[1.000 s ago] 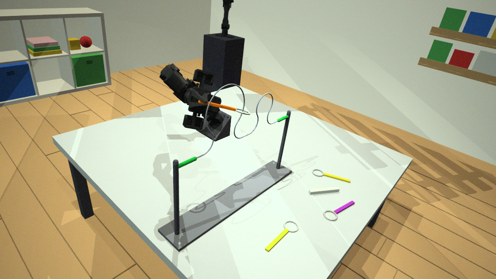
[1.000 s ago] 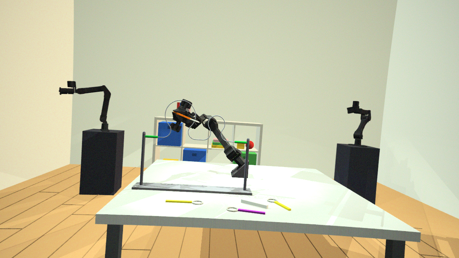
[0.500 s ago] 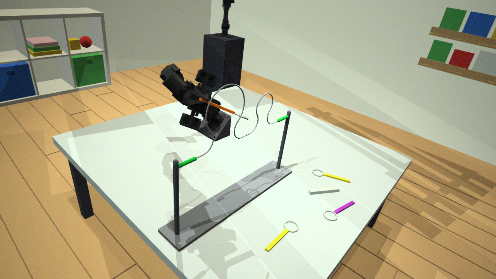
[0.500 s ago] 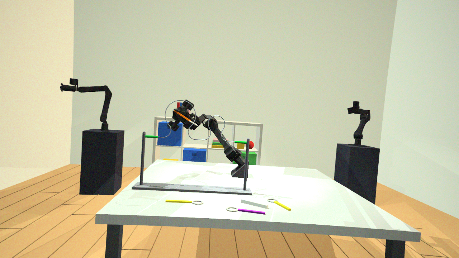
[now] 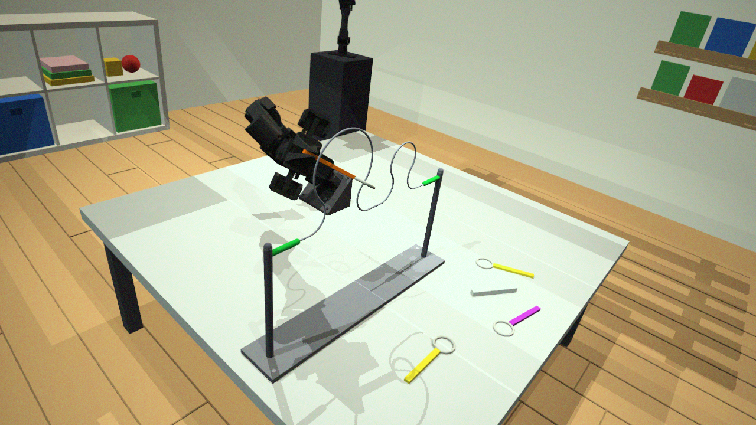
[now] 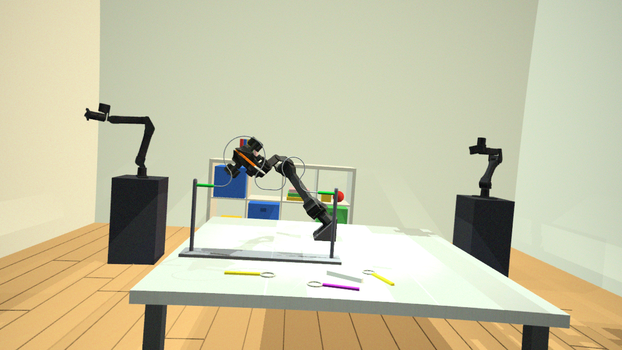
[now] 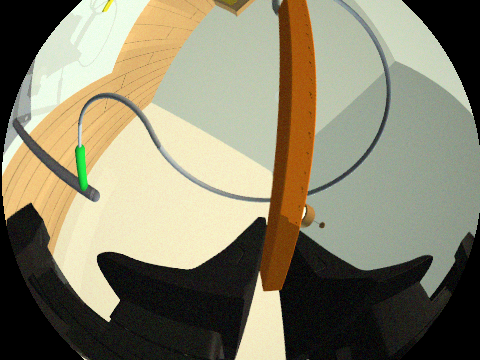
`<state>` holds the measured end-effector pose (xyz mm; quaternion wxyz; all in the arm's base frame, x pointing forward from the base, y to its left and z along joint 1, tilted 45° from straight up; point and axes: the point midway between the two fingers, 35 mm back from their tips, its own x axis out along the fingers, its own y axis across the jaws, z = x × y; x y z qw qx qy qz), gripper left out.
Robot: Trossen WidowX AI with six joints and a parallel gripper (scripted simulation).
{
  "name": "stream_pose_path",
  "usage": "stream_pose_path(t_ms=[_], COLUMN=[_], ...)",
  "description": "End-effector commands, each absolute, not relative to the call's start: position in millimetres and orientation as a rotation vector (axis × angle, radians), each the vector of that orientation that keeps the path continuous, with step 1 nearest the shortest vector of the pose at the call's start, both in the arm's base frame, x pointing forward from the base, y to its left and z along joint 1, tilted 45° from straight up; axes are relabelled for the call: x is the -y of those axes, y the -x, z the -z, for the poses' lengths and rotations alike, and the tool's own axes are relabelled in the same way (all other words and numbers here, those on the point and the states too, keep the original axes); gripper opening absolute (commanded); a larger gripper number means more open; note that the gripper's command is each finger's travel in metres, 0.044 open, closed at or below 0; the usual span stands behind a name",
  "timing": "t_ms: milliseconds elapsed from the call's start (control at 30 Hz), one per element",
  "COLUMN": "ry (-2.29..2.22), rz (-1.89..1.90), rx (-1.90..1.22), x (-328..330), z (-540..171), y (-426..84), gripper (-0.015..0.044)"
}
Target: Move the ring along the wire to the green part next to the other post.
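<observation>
While your wrist view shows the end effector (image 5: 310, 154) (image 6: 239, 155) (image 7: 270, 224) clamping the orange handle (image 5: 330, 164) (image 6: 246, 158) (image 7: 295, 125), the ring (image 5: 365, 183) (image 6: 260, 170) (edge-on) shows up top.

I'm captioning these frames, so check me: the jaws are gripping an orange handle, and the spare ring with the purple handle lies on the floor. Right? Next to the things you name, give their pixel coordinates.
Not quite: the spare ring with the purple handle (image 5: 524, 315) (image 6: 340, 287) lies on the table (image 5: 185, 253) (image 6: 435, 278), as the top view shows.

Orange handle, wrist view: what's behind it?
Behind the orange handle, the grey wire passes, showing on both sides, with wall beyond. The stretch directly behind is covered, so any gap or contact there can't be seen.
</observation>
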<state>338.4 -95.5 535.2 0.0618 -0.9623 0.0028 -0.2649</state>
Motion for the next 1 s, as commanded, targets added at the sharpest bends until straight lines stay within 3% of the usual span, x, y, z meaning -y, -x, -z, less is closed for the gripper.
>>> stream_pose_path(t_ms=[0,967], ry=[2.920,2.463], rz=[0.804,0.750], rx=[-0.004,-0.157], x=[99,172], z=[-535,-506], y=[-338,-332], gripper=[-0.0150,-0.0150])
